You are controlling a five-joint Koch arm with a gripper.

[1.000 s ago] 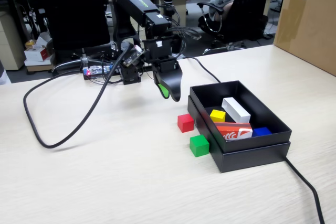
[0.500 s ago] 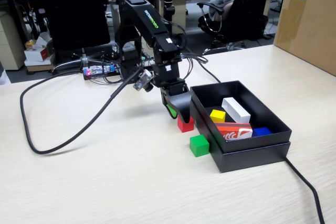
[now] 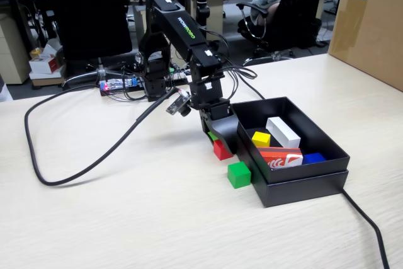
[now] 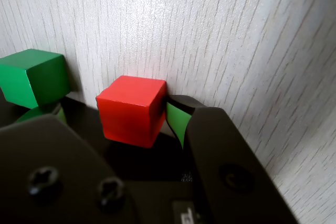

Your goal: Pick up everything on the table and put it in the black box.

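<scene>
Red cube (image 3: 221, 150) sitting on table (image 3: 126, 212), just beside black box (image 3: 296, 177) on its left wall in fixed view. Gripper (image 3: 217, 142) standing low over it, nearly upright, hiding cube's top. Green cube (image 3: 238, 174) lying apart, nearer camera, untouched. Yellow cube (image 3: 261, 138) already lying in box.

Wrist view: red cube (image 4: 131, 109) sitting between jaws, green pad (image 4: 175, 120) touching or almost touching its right face, left pad (image 4: 41, 113) well apart, so jaws spread, not clenched on anything. Green cube (image 4: 32, 77) sitting outside left jaw. Judging: cube off-centre toward right jaw; closing straight in probably seating it, left jaw possibly clipping green cube.
</scene>
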